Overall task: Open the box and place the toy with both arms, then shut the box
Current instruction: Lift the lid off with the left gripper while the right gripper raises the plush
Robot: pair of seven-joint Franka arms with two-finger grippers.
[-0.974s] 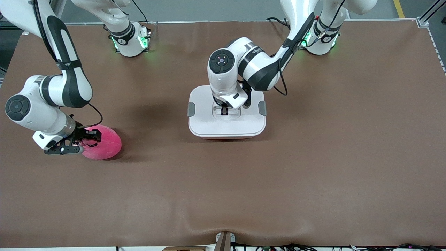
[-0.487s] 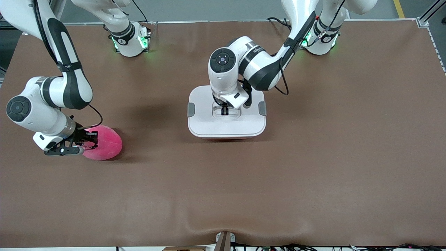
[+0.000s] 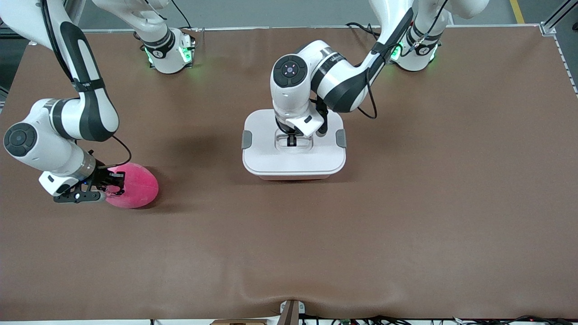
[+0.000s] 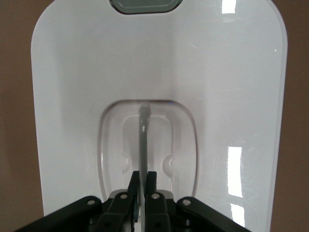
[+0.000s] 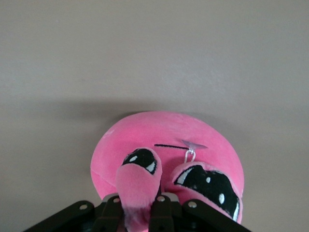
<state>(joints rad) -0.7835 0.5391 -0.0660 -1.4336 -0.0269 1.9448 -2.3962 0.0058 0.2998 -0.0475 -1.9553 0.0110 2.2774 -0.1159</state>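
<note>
The box [image 3: 293,162] stands at the table's middle with its white lid [image 4: 87,87] on and grey side clips [image 3: 247,139] at both ends. My left gripper [image 3: 291,141] is over the lid's recess, shut on the thin clear handle [image 4: 143,140]. The hot-pink plush toy [image 3: 135,186] lies toward the right arm's end of the table. My right gripper [image 3: 113,185] is closing on one of the toy's protruding ears [image 5: 139,186]; the toy's dark cartoon eyes [image 5: 207,183] face the right wrist view.
The brown table mat [image 3: 406,203] spreads around the box and toy. Both arm bases [image 3: 167,54] stand along the edge farthest from the front camera. A small fitting [image 3: 291,311] sits at the edge nearest the front camera.
The left arm's wrist has risen slightly over the box, and the lid looks a touch larger. The right gripper and toy shifted very slightly.
</note>
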